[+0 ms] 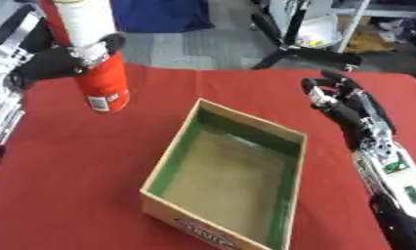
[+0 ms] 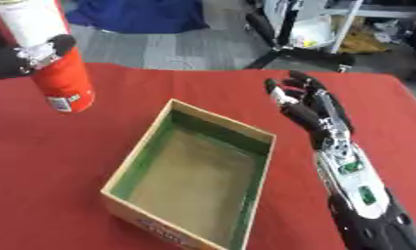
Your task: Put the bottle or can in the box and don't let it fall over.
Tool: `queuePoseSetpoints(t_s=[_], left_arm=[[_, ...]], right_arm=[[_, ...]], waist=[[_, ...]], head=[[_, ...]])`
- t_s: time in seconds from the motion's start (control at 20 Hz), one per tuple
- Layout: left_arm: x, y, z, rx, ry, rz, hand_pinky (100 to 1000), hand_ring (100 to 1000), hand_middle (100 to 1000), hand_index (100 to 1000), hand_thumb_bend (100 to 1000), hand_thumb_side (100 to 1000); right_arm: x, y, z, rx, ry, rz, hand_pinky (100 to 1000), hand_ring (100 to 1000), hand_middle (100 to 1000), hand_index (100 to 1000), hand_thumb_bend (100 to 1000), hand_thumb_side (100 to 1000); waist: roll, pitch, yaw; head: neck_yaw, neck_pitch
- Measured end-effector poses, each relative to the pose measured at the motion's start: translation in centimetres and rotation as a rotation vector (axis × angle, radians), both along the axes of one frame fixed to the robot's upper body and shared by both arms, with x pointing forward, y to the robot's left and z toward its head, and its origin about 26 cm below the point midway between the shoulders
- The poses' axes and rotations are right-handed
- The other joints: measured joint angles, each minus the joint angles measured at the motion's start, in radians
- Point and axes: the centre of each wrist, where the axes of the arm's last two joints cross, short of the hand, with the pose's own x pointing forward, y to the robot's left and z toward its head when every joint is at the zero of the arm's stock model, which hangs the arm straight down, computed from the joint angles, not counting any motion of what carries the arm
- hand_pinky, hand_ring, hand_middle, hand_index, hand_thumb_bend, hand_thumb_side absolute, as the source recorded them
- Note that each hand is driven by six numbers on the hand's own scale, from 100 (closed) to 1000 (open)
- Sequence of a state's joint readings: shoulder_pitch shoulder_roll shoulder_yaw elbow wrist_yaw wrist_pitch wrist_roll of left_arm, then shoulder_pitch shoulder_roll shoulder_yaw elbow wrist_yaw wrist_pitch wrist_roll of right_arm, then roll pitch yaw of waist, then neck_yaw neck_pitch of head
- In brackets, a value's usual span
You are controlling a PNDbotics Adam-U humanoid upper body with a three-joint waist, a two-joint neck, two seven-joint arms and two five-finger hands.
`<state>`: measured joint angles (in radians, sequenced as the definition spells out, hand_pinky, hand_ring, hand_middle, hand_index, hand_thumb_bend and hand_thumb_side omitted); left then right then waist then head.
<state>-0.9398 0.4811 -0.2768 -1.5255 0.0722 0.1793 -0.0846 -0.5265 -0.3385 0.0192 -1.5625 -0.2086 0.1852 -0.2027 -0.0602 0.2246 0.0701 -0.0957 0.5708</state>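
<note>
— Gripping the red and white can (image 1: 98,73) around its middle, that left hand (image 1: 53,61) has it up off the red table (image 1: 66,171), left of the box (image 1: 224,178).

— It could clip the near wall and topple going in. The right hand (image 2: 310,110) idles, fingers relaxed.

Both eyes sit in the head, looking steeply down toward 12 o'clock across the red table (image 1: 66,195), close range. Shared: open box (image 1: 231,178) centre, red-and-white can (image 1: 96,58) at 10 o'clock, right hand (image 2: 301,105) at 3 o'clock, floor beyond. Right eye's framing puts everything further left
</note>
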Motion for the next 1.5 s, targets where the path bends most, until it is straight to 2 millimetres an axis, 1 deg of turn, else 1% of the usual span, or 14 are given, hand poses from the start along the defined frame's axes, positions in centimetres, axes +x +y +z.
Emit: queuePoseSetpoints(t_s=[0.35,0.55,0.85,1.1,1.15,1.2,1.25,1.3,1.35,1.4,1.5], left_arm=[[-0.7,-6.0,-0.2,0.038,0.032,-0.155,817,743,411,414,100,332],[-1.3,-8.5,-0.9,0.063,0.051,-0.239,819,744,413,417,100,341],[-1.8,-10.2,-1.4,0.076,0.067,-0.293,819,745,413,417,100,342],[-2.3,-11.2,-1.6,0.076,0.071,-0.325,819,748,419,424,100,355],[-2.4,-11.3,-1.7,0.078,0.072,-0.330,822,755,438,446,100,372],[-2.5,-11.5,-1.7,0.079,0.073,-0.335,840,794,526,543,101,455],[-2.5,-11.5,-1.8,0.082,0.075,-0.338,852,811,578,596,171,496],[-2.5,-11.5,-1.8,0.085,0.075,-0.340,910,910,811,826,424,623],[-2.5,-11.5,-1.8,0.090,0.071,-0.345,931,938,857,867,466,639],[-2.5,-11.5,-1.9,0.101,0.063,-0.351,956,969,894,907,535,685],[-2.5,-11.5,-2.2,0.134,0.043,-0.359,960,973,896,915,604,730]], right_arm=[[-0.1,-0.1,-0.4,0.001,0.011,-0.006,742,828,787,868,391,348],[0.0,-0.1,-0.4,0.001,0.013,-0.006,741,828,787,868,388,349],[0.0,0.1,-0.5,0.008,0.014,-0.001,741,828,787,867,388,349],[0.0,0.3,-0.6,0.014,0.015,0.003,741,828,787,867,383,349],[0.0,0.3,-0.6,0.014,0.015,0.004,741,828,787,867,388,350],[0.0,0.3,-0.7,0.014,0.016,0.004,741,828,787,867,387,350],[0.0,0.3,-0.7,0.014,0.017,0.003,741,828,787,867,387,350],[-0.1,0.3,-0.8,0.014,0.019,0.003,740,828,787,867,387,350],[-0.1,0.3,-0.8,0.014,0.020,0.002,740,828,787,866,387,350],[-0.1,0.3,-0.8,0.014,0.021,0.002,740,828,787,866,387,350],[-0.1,0.3,-0.9,0.014,0.022,0.001,740,828,787,866,386,350]], waist=[[0.006,-0.009,-0.001],[0.010,-0.010,-0.008],[0.016,-0.013,-0.018],[0.018,-0.014,-0.024],[0.018,-0.014,-0.026],[0.019,-0.014,-0.027],[0.019,-0.014,-0.028],[0.021,-0.014,-0.028],[0.022,-0.014,-0.028],[0.022,-0.014,-0.028],[0.022,-0.014,-0.028]], head=[[-0.002,0.010],[-0.011,0.023],[-0.051,0.040],[-0.060,0.044],[-0.061,0.044],[-0.061,0.044],[-0.061,0.044],[-0.062,0.044],[-0.064,0.044],[-0.065,0.044],[-0.067,0.044]])
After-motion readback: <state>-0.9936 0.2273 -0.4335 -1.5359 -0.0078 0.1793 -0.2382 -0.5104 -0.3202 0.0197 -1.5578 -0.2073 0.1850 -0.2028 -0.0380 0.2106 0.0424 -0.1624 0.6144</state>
